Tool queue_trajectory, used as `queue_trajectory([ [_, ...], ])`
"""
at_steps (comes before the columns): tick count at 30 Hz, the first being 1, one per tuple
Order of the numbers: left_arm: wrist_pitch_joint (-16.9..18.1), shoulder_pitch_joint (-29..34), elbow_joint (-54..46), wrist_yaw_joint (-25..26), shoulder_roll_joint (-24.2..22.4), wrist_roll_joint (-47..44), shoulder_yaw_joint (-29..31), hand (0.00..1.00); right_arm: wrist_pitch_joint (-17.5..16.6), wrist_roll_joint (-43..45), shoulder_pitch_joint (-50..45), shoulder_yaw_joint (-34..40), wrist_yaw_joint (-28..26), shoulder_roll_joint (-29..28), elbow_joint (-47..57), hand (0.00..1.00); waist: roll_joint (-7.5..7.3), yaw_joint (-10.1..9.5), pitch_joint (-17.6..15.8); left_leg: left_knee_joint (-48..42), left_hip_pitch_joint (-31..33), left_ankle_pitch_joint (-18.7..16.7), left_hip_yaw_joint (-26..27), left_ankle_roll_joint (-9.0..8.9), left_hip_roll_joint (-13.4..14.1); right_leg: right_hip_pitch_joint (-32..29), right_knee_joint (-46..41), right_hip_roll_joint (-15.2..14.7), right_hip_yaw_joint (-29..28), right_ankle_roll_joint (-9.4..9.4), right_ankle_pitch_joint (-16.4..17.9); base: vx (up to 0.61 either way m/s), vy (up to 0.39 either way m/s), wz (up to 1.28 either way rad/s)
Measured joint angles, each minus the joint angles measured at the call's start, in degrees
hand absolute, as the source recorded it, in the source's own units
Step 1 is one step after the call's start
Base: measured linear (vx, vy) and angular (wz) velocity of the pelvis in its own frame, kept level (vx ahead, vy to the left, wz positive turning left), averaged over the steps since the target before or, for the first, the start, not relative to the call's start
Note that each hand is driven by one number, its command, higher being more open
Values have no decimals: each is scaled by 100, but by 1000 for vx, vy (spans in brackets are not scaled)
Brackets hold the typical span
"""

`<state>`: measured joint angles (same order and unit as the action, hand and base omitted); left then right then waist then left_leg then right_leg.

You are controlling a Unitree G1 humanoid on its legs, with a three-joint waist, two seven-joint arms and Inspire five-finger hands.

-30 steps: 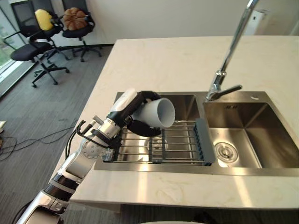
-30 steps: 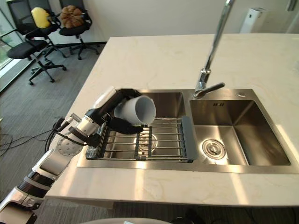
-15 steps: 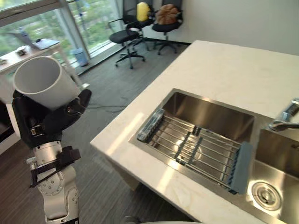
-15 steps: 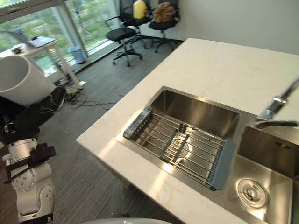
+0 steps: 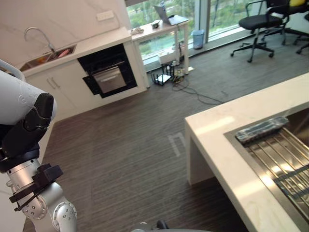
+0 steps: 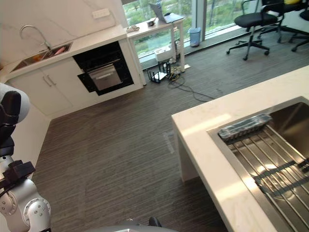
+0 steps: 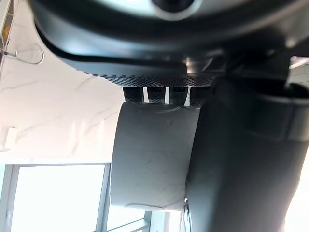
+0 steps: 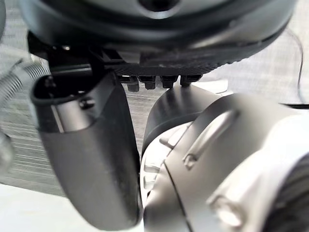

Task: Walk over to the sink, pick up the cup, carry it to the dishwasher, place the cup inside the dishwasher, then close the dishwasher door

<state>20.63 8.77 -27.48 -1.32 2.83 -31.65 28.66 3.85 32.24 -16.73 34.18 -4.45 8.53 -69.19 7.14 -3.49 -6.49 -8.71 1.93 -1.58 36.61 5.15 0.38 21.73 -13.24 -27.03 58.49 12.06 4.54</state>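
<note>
Fingers (image 5: 36, 115) of L hand (image 5: 20, 140) grip 1 cup (image 5: 12, 96); 1 sink rack (image 5: 282, 159).

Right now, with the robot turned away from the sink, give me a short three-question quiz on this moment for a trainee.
1. True or false: the cup lies on the wire rack.
2. What grips the cup? A) the left hand B) a person's hand C) nothing, it stands on a counter
3. Fill in: the black appliance under the far counter stands across the ____ from the island counter.
Key: 1 false; 2 A; 3 floor.
</note>
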Motion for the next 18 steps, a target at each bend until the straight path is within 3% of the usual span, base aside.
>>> queue_trajectory([
  [2,-118,103,2,-76,-222,140,-65,0,54,-244,44,154,88,24,62,100,-3,1,-2,61,22,-138,-172,50,-199,-2,-283,-209,-21,-260,-185,69,180,58],
  [3,-153,173,12,-162,-366,162,-243,0,42,-360,3,160,97,22,182,100,-7,17,-5,191,3,-145,-381,94,-357,-85,-697,-381,-218,-685,-290,96,185,114],
  [4,-194,243,54,-296,-492,211,-618,0,19,-492,-30,169,102,19,373,100,-7,64,-7,361,-7,-110,-842,162,-549,-387,-1453,-546,-964,-1534,-606,138,208,141],
  [5,-235,238,80,-349,-489,213,-822,0,-3,-565,-16,168,101,-5,442,100,-21,106,-18,427,-5,-71,-1137,226,-620,-583,-1821,-528,-1500,-1747,-816,149,168,206],
  [6,-223,162,255,-497,-389,169,-1239,0,-81,-623,58,147,90,-138,551,100,-35,237,-64,489,-8,14,-1757,283,-734,-911,-2233,-90,-2693,-1326,-254,129,97,252],
  [7,-233,-2,664,-629,-264,123,-1701,0,-136,-609,112,58,71,-294,610,100,-94,322,-103,573,-13,104,-2393,279,-824,-1202,-2340,583,-3596,-1123,333,76,37,265],
  [8,-252,-85,890,-653,-207,117,-1935,0,-147,-547,132,-40,63,-359,662,100,-137,336,-134,611,-41,119,-2638,255,-871,-1369,-2391,866,-3997,-1078,546,116,-7,260],
  [9,-306,-141,1290,-656,-113,120,-2370,0,-149,-414,214,-234,47,-451,712,100,-219,354,-188,662,-154,114,-2927,254,-925,-1676,-2410,1306,-4532,-904,844,130,-6,183],
  [11,-400,-83,1750,-655,-104,153,-2769,0,-155,-318,352,-527,21,-504,775,100,-258,313,-214,634,-339,-12,-3100,315,-948,-2143,-2343,1548,-4890,-725,1062,259,15,160],
  [13,-537,20,1903,-695,-101,232,-3012,0,-159,-308,447,-841,-69,-551,884,100,-297,284,-237,347,-540,-321,-3270,405,-962,-2629,-2041,1652,-5344,-694,1078,388,-4,119],
  [15,-591,34,1896,-969,-74,178,-3261,0,-101,-226,436,-895,-129,-569,977,100,-291,316,-184,-63,-596,-553,-3760,466,-948,-3021,-1861,1994,-5969,-698,1075,336,-67,124],
  [16,-699,35,1875,-1370,1,75,-3452,0,-70,-192,394,-1089,-57,-566,1004,100,-362,404,-88,-225,-560,-680,-3997,290,-920,-3246,-1806,2155,-6274,-740,1037,323,-92,190],
  [17,-821,30,1819,-1702,108,72,-3684,0,-55,-186,349,-1206,-26,-595,1027,100,-478,471,-14,-235,-656,-775,-3967,133,-892,-3284,-1591,2091,-6052,-651,945,347,-93,190],
  [18,-865,35,1807,-1875,139,83,-3804,0,-22,-185,333,-1200,2,-617,1019,100,-541,434,22,-175,-765,-780,-3890,125,-882,-3278,-1410,2090,-5939,-628,835,402,-98,156],
])
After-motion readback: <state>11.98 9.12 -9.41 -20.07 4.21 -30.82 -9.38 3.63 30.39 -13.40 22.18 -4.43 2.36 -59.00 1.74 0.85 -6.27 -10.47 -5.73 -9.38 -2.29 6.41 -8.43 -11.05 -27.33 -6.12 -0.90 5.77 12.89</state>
